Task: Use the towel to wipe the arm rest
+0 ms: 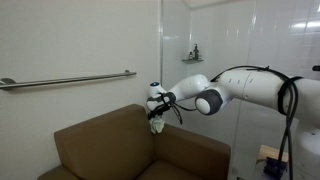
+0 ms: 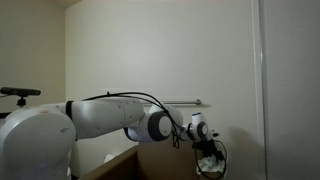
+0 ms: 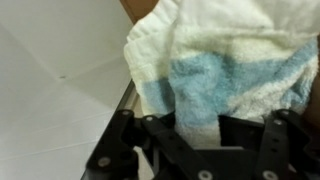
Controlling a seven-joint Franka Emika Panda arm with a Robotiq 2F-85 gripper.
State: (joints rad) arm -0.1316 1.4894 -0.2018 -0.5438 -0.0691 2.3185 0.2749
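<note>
Towel (image 1: 157, 126) hanging in the gripper (image 1: 156, 114) just above the sofa (image 1: 100, 148) top edge, grab rail (image 1: 70, 80) running along the wall (image 1: 80, 35) behind, left of the gripper.

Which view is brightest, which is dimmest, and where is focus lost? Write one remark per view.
In an exterior view the couch and wall are unevenly, rather dimly lit and fairly sharp; in an exterior view the picture is dim and murky, the end effector a dark shape; in the wrist view the towel fills much of the frame, soft and out of focus.
</note>
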